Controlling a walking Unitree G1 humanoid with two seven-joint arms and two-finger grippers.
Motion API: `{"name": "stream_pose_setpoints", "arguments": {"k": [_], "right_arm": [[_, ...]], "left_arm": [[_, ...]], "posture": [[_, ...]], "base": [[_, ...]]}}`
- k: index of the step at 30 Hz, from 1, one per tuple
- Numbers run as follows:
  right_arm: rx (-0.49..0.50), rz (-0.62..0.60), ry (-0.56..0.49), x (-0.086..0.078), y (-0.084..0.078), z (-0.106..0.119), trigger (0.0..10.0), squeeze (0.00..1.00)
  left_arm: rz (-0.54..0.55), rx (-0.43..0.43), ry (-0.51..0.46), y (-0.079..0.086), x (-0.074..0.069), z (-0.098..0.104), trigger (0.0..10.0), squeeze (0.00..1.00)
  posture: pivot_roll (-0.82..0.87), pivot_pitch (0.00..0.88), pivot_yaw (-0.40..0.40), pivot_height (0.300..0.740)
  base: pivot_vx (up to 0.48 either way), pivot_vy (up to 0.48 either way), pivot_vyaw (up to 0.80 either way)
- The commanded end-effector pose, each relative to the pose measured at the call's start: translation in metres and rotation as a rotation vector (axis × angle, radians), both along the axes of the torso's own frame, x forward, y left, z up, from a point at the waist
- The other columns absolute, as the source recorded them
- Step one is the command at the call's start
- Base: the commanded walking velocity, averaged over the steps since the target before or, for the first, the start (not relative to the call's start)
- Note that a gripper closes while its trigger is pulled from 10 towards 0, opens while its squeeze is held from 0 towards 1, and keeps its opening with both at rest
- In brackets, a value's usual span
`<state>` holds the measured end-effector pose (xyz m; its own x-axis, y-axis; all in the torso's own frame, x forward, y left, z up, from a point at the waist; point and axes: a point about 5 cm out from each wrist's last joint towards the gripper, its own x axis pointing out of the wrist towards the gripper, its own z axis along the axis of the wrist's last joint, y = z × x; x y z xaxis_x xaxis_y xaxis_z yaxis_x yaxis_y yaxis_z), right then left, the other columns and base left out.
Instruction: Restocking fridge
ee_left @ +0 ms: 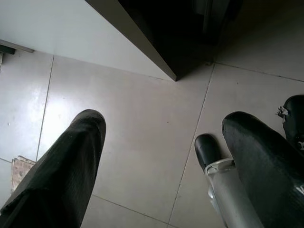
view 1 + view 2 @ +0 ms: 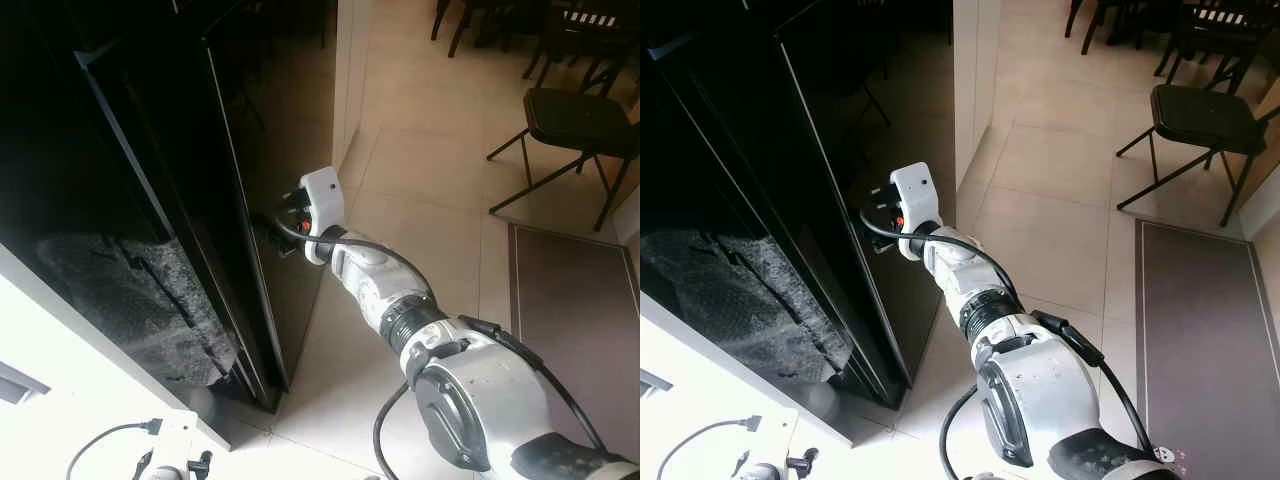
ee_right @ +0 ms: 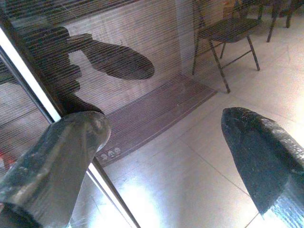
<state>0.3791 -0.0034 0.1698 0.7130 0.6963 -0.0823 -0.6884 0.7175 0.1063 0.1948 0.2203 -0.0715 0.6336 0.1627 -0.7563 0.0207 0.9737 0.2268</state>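
Pale beige floor tiles (image 2: 430, 190) run under everything, glossy and catching the light. Nearest, at the robot's lower left, the left gripper (image 1: 161, 156) hangs idle with its two black fingers (image 1: 71, 166) spread wide apart, nothing between them — below it lie bare tile, the robot's own dark foot (image 1: 207, 151), and the bottom corner of a dark cabinet (image 1: 166, 42).

Further out, the right arm (image 2: 400, 310) stretches forward from its silver shoulder, a black cable (image 2: 340, 240) looping along it to the white wrist housing (image 2: 322, 205). The right gripper (image 3: 164, 137) sits up against the black fridge (image 2: 150, 160), at the vertical edge of its tall glossy door (image 2: 270, 130). From the right wrist, the two fingers stand well apart and clamp on nothing; one fingertip (image 3: 80, 137) lies right at the door's light edge strip, though whether it touches cannot be told. The door's dark surface mirrors the gripper's own shape, a mat and a chair.

To the right of the fridge a white wall panel (image 2: 350, 70) stands just beside the door. Beyond the arm, a dark floor mat (image 2: 570, 320) lies on the tiles by the right-hand side. Farthest off, a black folding chair (image 2: 575, 125) stands near the mat, with more dark chair legs (image 2: 480, 20) behind it.
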Motion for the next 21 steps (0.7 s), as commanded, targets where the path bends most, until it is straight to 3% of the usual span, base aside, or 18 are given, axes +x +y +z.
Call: {"name": "stream_pose_setpoints", "arguments": {"k": [1,9,10,11,13,15,18,19,20,21], "right_arm": [[0.049,0.116,-0.142,-0.006,0.032,0.035,10.0,0.0],[0.058,-0.074,-0.157,0.001,-0.014,0.012,10.0,0.0],[0.058,-0.074,-0.157,0.001,-0.014,0.012,10.0,0.0],[0.069,-0.172,-0.157,0.004,-0.031,0.009,10.0,0.0],[0.083,-0.253,-0.159,0.007,-0.047,0.008,10.0,0.0],[0.078,-0.411,-0.173,0.01,-0.077,0.006,10.0,0.0],[0.07,-0.592,-0.191,0.008,-0.113,0.003,10.0,0.0],[0.07,-0.592,-0.191,0.008,-0.113,0.003,10.0,0.0],[0.059,-0.637,-0.204,0.007,-0.124,0.003,10.0,0.0],[0.044,-0.716,-0.224,0.003,-0.142,0.004,10.0,0.0]], "left_arm": [[0.014,0.003,0.021,0.002,-0.005,-0.002,10.0,0.0],[0.013,0.003,0.024,0.001,-0.005,-0.003,10.0,0.0],[0.013,0.003,0.024,0.001,-0.005,-0.003,10.0,0.0],[0.013,0.0,0.024,0.001,-0.005,-0.003,10.0,0.0],[0.011,-0.001,0.025,0.0,-0.005,-0.003,10.0,0.0],[0.008,-0.004,0.025,0.0,-0.005,-0.003,10.0,0.0],[0.006,-0.005,0.025,-0.001,-0.005,-0.003,10.0,0.0],[0.006,-0.005,0.025,-0.001,-0.005,-0.003,10.0,0.0],[0.005,-0.005,0.025,-0.001,-0.005,-0.003,10.0,0.0],[0.005,-0.005,0.026,-0.001,-0.005,-0.003,10.0,0.0]], "posture": [[0.04,0.059,0.018,0.74],[0.01,0.07,0.015,0.74],[0.01,0.07,0.015,0.74],[0.0,0.075,0.016,0.74],[0.0,0.073,0.017,0.74],[-0.01,0.075,0.017,0.74],[-0.02,0.076,0.014,0.74],[-0.02,0.076,0.014,0.74],[-0.02,0.076,0.014,0.74],[-0.02,0.073,0.013,0.74]], "base": [[0.0,0.0,0.0],[0.0,0.0,0.0],[0.0,0.0,0.0],[0.0,0.0,0.0],[0.0,0.0,0.0],[0.0,0.0,0.0],[0.0,0.0,0.0],[0.0,0.0,0.0],[0.0,0.0,0.0],[0.0,0.0,0.0]]}}
